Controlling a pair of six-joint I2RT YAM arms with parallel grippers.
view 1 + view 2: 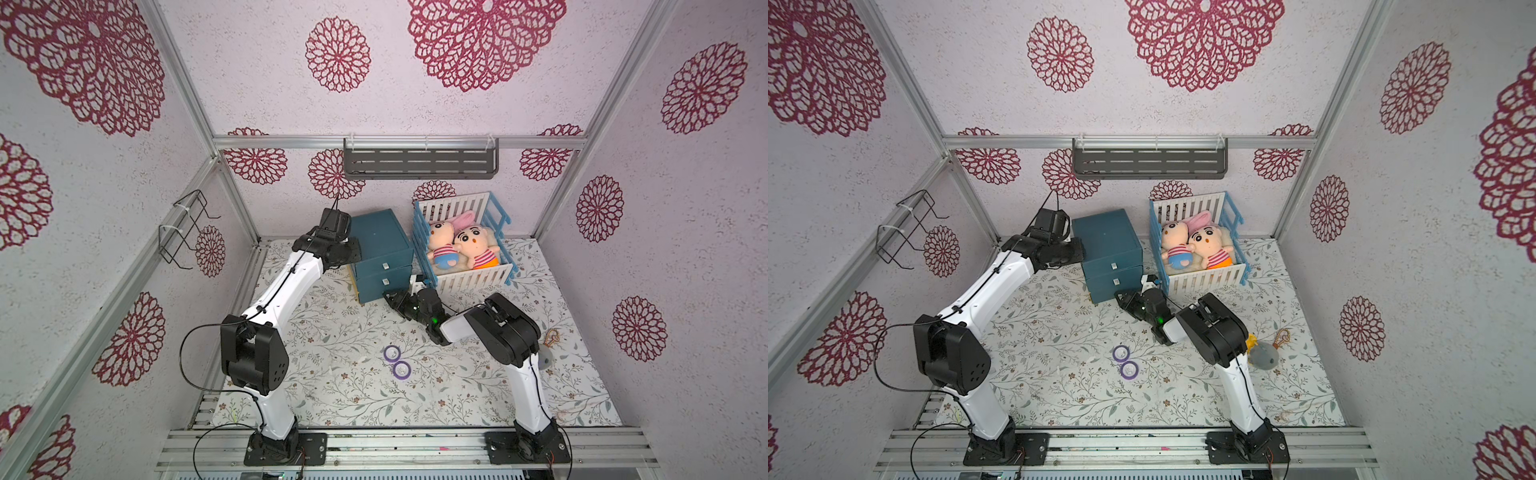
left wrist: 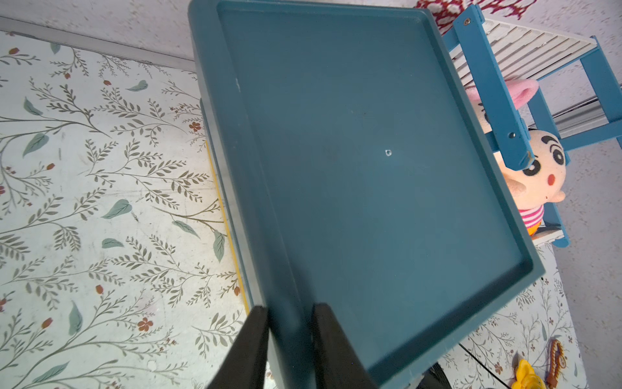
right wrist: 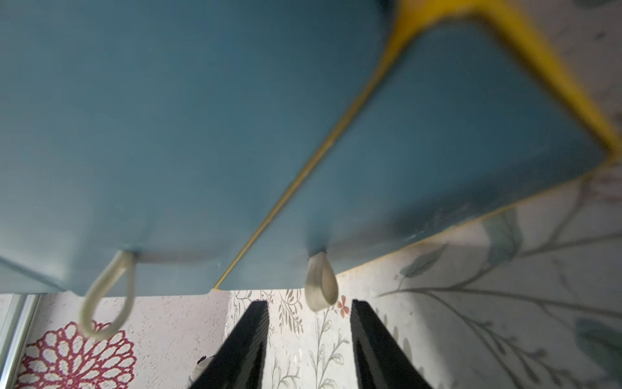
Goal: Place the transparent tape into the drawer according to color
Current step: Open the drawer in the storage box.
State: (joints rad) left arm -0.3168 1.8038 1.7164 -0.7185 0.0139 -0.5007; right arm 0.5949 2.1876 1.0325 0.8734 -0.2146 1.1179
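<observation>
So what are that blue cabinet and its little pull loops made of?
The cabinet looks like plastic: matte teal, smooth moulded rim, rounded corners. The loops seem pale fabric ribbon, folded over softly, though blurred.

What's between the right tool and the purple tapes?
Only bare floral cloth lies between the right tool and the two purple tapes, as both top views show.

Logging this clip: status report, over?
Left gripper shut on cabinet rim. Right gripper open at lower loop; drawers shut. Two purple tapes on table, path clear.
</observation>
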